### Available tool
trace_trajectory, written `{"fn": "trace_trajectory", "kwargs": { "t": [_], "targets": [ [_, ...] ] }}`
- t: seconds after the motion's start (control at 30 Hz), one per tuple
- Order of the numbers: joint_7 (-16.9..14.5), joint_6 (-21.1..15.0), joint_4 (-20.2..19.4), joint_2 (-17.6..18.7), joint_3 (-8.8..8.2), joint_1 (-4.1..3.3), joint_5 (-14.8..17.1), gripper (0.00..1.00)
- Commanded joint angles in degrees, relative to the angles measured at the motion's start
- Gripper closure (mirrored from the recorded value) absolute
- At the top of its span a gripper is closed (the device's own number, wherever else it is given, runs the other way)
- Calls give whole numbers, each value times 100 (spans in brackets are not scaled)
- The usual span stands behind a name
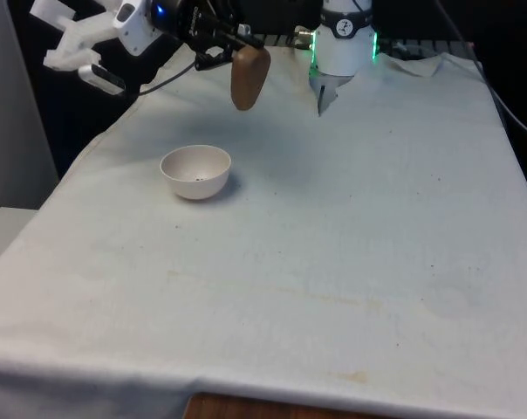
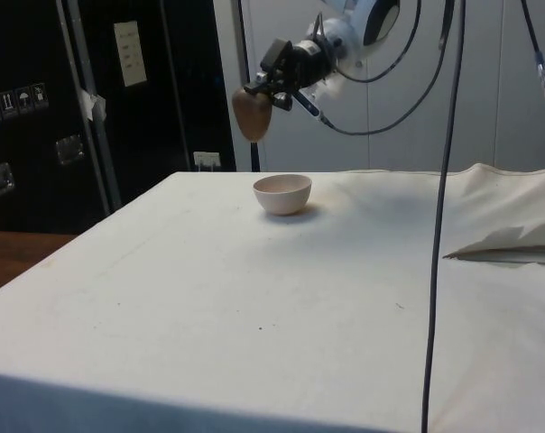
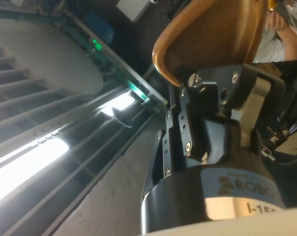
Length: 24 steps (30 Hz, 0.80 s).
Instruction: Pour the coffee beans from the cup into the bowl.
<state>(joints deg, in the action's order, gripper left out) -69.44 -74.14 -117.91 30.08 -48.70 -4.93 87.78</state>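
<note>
A brown cup (image 1: 249, 77) hangs well above the table, long axis near upright and a little tilted, rounded end down. My gripper (image 1: 226, 49) is shut on its upper edge and reaches in from the front view's left. The white bowl (image 1: 195, 171) stands on the cloth, lower and nearer the camera than the cup, with a few dark specks inside. From the side, the cup (image 2: 253, 115) under the gripper (image 2: 274, 87) is high above the bowl (image 2: 282, 193) and not straight over it. In the wrist view the gripper (image 3: 187, 88) clamps the cup's (image 3: 212, 34) wall. Whether beans are in the cup is hidden.
The robot's base (image 1: 343, 44) stands at the table's far end. Black cables (image 2: 439, 180) hang down at the side view's right. The cloth bunches into folds (image 2: 512, 244) at that side. A person's arm (image 3: 286, 27) shows behind the cup in the wrist view.
</note>
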Motion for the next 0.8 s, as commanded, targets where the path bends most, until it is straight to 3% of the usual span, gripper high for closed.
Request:
{"fn": "trace_trajectory", "kwargs": {
  "t": [0.0,0.13,0.17,0.2,0.23,0.47,0.5,0.53,0.77],
  "targets": [
    [40,-166,-57,-74,-57,-103,-46,100],
    [46,-275,-57,-160,-17,-126,-149,100],
    [0,-143,-6,-109,46,-34,-138,100],
    [0,-166,-6,-126,57,-40,-172,100],
    [52,-367,-57,-223,11,-149,-246,100],
    [69,-602,-57,-401,126,-166,-498,100],
    [11,-447,-6,-332,183,-69,-458,100],
    [74,-630,-57,-424,143,-166,-527,100],
    [97,-854,-57,-584,281,-160,-762,100]
  ]
}}
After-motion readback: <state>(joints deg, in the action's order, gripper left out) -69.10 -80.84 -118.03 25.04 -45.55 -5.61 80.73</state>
